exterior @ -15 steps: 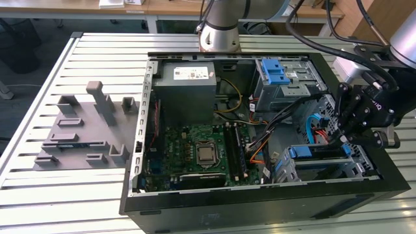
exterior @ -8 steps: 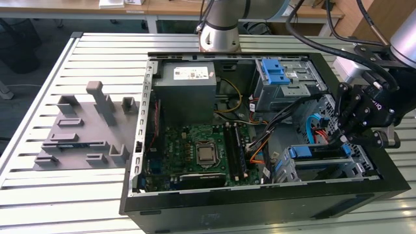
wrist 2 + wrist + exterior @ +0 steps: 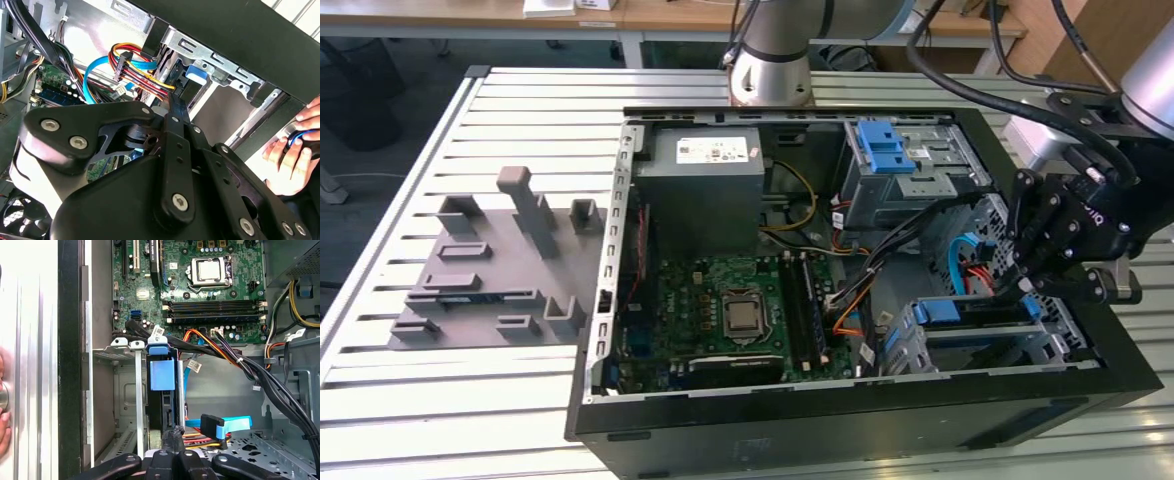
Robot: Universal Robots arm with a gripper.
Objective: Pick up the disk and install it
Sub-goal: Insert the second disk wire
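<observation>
Exterior view: an open computer case [image 3: 854, 420] lies on its side on a slatted metal table [image 3: 400, 400]. The disk [image 3: 970, 313] sits in a metal drive cage [image 3: 921, 350] at the case's near corner, toward the exterior view's right.

**Orientation.** In the first wrist view the disk [image 3: 169, 412] is seen edge-on as a thin dark slab between the cage walls. Its long axis runs from its blue end tab [image 3: 162, 374] back toward the gripper [image 3: 175, 434]. In the exterior view that axis runs roughly left to right. The tab end points to the exterior view's left, at the circuit board [image 3: 720, 310].

**Tool.** The gripper [image 3: 1025, 290] hangs over the right end of the cage, at the disk's end opposite the tab. Its jaws are drawn narrow, the tips together. I cannot tell whether the tips touch the disk. In the second wrist view a bundle of coloured cables [image 3: 132, 67] lies just beyond the gripper [image 3: 175, 107].

**Surroundings.**
- A grey power-supply box [image 3: 707, 175] sits at the far side of the case, with a second cage with a blue latch [image 3: 887, 150] to its right.
- A grey moulded holder [image 3: 494, 270] stands on the table, well apart on the exterior view's left.
- A person's hand [image 3: 287, 160] rests at the outside of the case.
- Wooden desks [image 3: 680, 15] and dark floor lie beyond the table.
</observation>
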